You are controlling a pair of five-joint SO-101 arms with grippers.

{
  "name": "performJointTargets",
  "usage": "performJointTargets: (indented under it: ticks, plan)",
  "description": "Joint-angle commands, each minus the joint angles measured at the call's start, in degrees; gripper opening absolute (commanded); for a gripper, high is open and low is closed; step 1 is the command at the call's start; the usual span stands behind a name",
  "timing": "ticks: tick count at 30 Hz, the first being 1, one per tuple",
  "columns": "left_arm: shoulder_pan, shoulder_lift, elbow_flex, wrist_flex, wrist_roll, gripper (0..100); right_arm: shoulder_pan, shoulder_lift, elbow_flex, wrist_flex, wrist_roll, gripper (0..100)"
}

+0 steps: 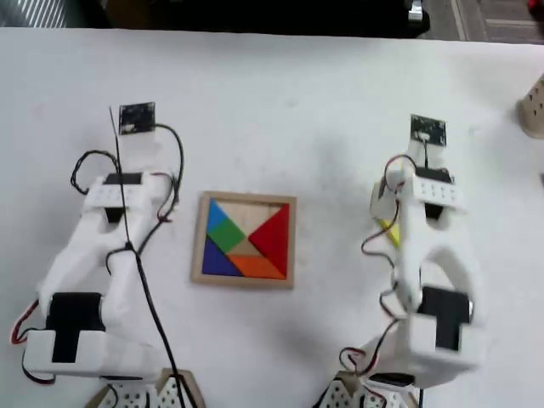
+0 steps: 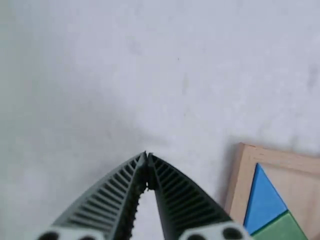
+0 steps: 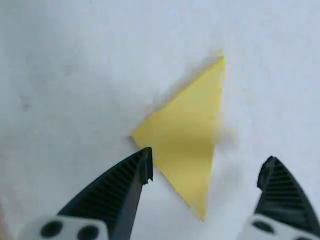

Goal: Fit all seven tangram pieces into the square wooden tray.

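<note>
The square wooden tray (image 1: 201, 238) lies between the two arms and holds light blue, green, dark blue, orange and red pieces, with bare wood in its upper middle. A corner of the tray (image 2: 239, 175) with the light blue piece (image 2: 264, 200) lies close beside my left gripper (image 2: 147, 170), which is shut over bare table. A yellow triangle (image 3: 187, 135) lies flat on the table, and my right gripper (image 3: 207, 167) stands open just above it, one finger on each side. From above, the yellow triangle (image 1: 389, 231) peeks out beside the right arm.
Two small dark boards (image 1: 137, 117) (image 1: 427, 129) sit on the far ends of the arms. Cables (image 1: 140, 255) run along the left arm. A pale perforated object (image 1: 534, 106) stands at the far right edge. White tabletop surrounds the tray.
</note>
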Motion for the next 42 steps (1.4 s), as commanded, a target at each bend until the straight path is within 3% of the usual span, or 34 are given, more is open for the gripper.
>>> performJointTargets:
  ticks: [1,17,31,42]
  plan:
    - [-1.01,-2.33,-2.81,0.09,-0.79,2,-3.03,3.82,-8.53,1.36,-0.44,33.4]
    - [-2.59,-2.24,-2.37,-3.52,-0.79,2,-0.31,15.34,-17.85,9.45,0.26,33.4]
    - [-2.59,-2.15,-2.29,-3.52,-0.79,2,-7.52,17.01,-17.58,15.69,22.15,33.4]
    - [-2.68,-2.24,0.26,-5.89,-0.79,2,-8.31,17.71,-17.58,19.38,24.97,33.4]
